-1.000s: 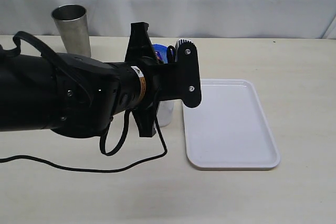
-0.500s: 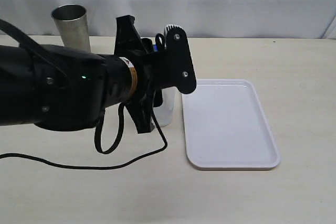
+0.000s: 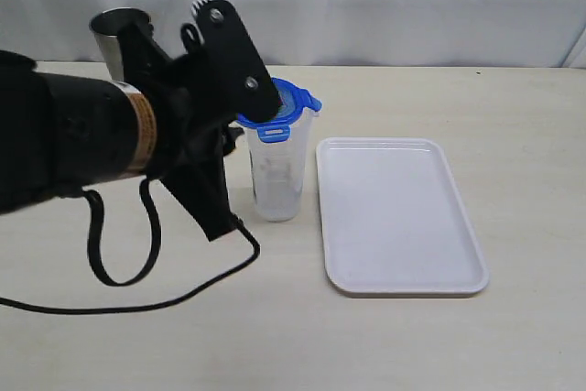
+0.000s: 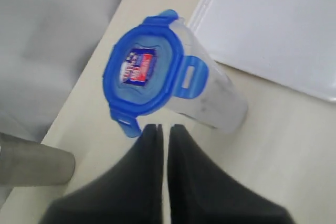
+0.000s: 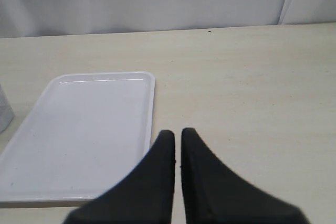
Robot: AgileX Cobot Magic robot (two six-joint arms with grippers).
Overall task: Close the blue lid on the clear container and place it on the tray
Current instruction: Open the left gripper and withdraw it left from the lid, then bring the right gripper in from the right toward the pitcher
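Your left gripper [image 4: 160, 127] has its two fingers drawn together with only a thin slit between them, and nothing is clamped in it. In the left wrist view the fingertips sit close beside one flap of the blue lid [image 4: 142, 72]; you cannot tell from here whether they touch it. In the exterior view the left arm [image 3: 92, 144] reaches in from the left, and its tip overlaps the left edge of the lid.

The blue lid rests on the mouth of the clear container [image 3: 277, 176], sticker side up. One flap hangs down the near side of the container, and the ones on the left and right jut outward. Whether any flap is snapped home cannot be told.

The clear container stands upright on the bench [image 3: 513, 107], just left of the tray [image 3: 403, 217], with a narrow strip of bench between its base and the tray's rim. The tray lies flat on the right half of the scene, its long side running near to far.

A steel cup [image 3: 119, 20] stands at the far left, partly hidden behind the arm.

Your right gripper [image 5: 177, 132] is out of the exterior view. Its wrist view shows the fingers pressed nearly together, holding nothing, hovering above the bench near the tray.
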